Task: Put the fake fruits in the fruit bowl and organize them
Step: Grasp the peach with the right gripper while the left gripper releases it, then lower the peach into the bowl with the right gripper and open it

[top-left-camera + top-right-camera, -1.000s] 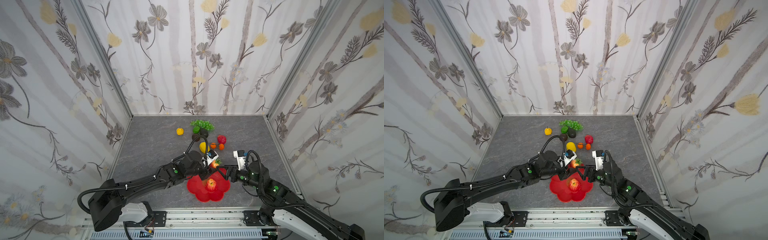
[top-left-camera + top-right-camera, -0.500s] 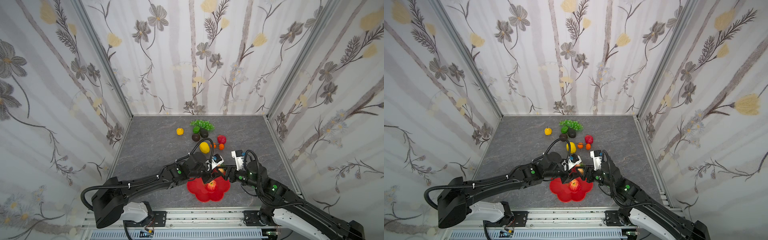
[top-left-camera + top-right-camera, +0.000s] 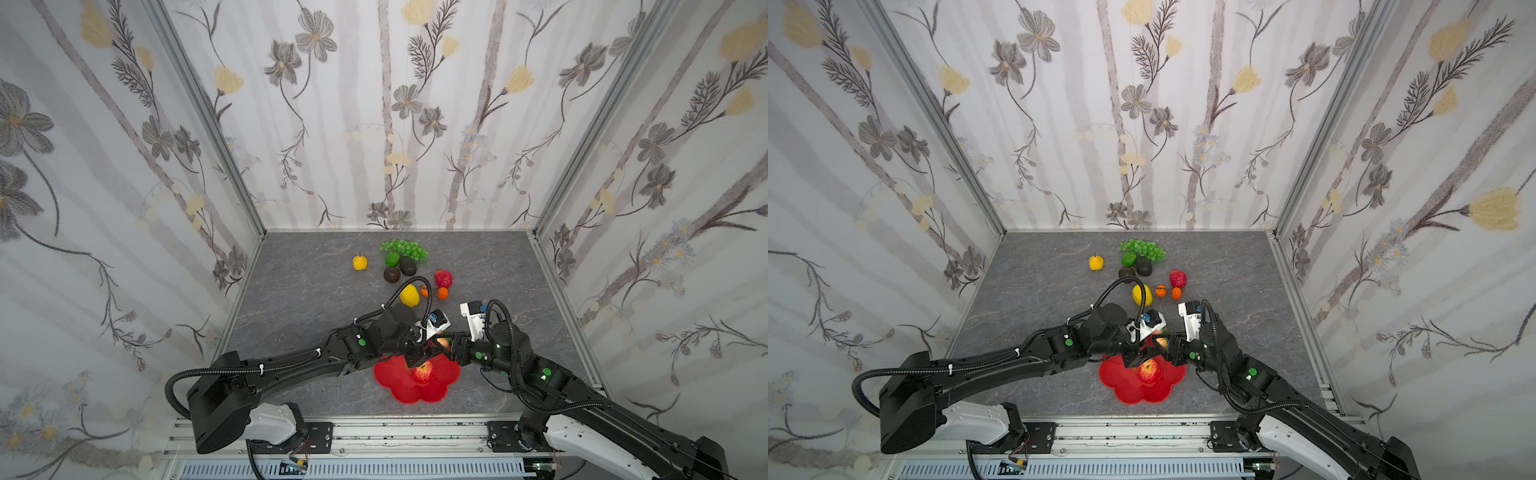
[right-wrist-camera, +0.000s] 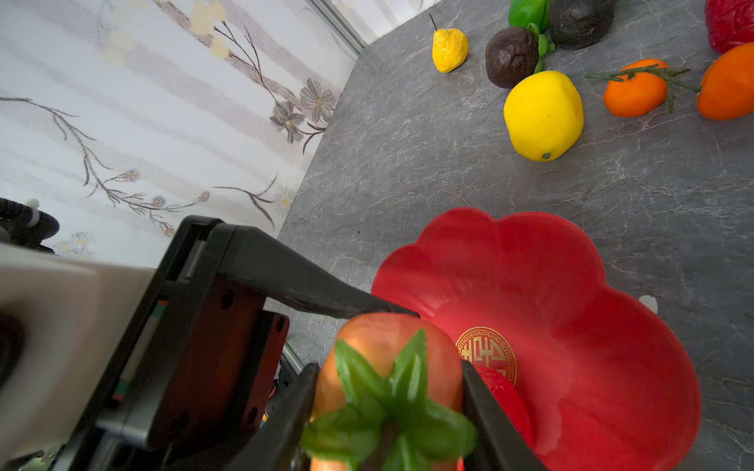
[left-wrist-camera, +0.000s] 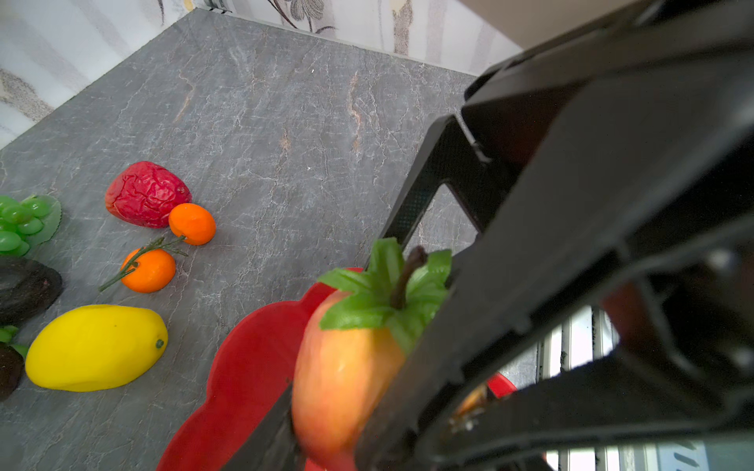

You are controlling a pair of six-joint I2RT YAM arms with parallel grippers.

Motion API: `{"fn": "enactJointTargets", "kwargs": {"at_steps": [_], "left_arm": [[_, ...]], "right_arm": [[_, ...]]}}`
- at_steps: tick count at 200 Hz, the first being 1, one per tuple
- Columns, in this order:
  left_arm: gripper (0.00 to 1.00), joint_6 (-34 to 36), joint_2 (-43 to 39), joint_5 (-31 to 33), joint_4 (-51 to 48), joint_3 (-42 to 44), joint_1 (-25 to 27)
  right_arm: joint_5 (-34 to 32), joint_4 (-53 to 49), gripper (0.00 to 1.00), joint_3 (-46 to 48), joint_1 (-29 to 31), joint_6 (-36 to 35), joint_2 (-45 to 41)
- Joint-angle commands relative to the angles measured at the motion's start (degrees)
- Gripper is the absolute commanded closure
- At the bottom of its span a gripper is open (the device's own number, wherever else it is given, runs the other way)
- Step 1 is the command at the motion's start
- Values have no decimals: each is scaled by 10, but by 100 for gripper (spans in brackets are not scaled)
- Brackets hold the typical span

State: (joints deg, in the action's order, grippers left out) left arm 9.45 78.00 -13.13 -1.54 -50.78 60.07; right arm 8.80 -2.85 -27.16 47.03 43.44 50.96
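The left claw [image 3: 428, 352] and right claw [image 4: 389, 367] are gripping a peach-coloured, green-leafed plastic fruit [image 5: 347, 367] over the scalloped red plastic bowl [image 3: 415, 399]. A red plastic apple [image 3: 423, 372] is lying beneath them, with a yellow plastic lemon [image 3: 409, 296] and others waiting beyond on the table [image 3: 311, 291].

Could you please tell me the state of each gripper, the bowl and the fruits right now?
Left gripper, shut on the leafy peach.
Right gripper, also shut on that peach.
Fruit bowl, upright, holding one red apple.
Lemon, lying on the table.
Orange pair, on the table.
Strawberry, crumpled, on the table.
Pear, dented, on the table.
Grape bunch, on the table.
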Motion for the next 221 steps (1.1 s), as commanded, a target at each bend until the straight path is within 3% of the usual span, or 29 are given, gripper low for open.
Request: {"fn": "enactJointTargets", "kwargs": {"at_steps": [1, 66, 159, 221], "left_arm": [[44, 6, 2, -4, 8, -6, 1], [34, -22, -6, -10, 42, 16, 1], [13, -69, -56, 39, 106, 107, -11], [2, -121, -211, 132, 120, 204, -58]], "right_arm": [[-16, 0, 58, -4, 1, -5, 2], [-47, -1, 68, -1, 18, -4, 9], [-93, -9, 71, 11, 26, -2, 24], [-108, -11, 72, 12, 47, 0, 69]]}}
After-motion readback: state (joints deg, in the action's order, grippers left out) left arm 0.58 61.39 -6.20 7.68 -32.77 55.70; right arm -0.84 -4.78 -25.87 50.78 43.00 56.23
